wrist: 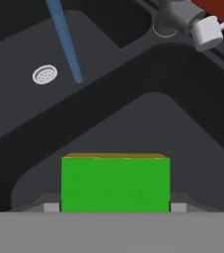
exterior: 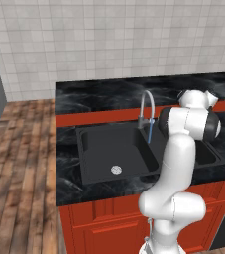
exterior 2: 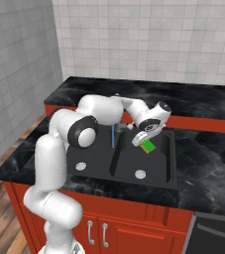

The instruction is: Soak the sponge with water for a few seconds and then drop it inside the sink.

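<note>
Our gripper [exterior 2: 144, 141] was clamped on the sponge [wrist: 115, 183], held over the narrower basin of the sink [exterior 2: 167, 149], beside the water [exterior 2: 113, 136]. We judged it should shift sideways until the stream struck it squarely.

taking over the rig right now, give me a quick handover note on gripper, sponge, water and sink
Gripper: shut on the sponge, held in the air over the narrower basin of the sink.
Water: running, a thin blue stream from the faucet falling onto the divider between the two basins.
Sponge position: beside the stream, not in it; in the hand view the water sits well off to one side of the sponge.
Done: sponge picked up, tap on. Whether it has been soaked cannot be told.
Left: if not soaked, hold the sponge under the stream for a few seconds, then open the gripper and drop it into the sink.
</note>
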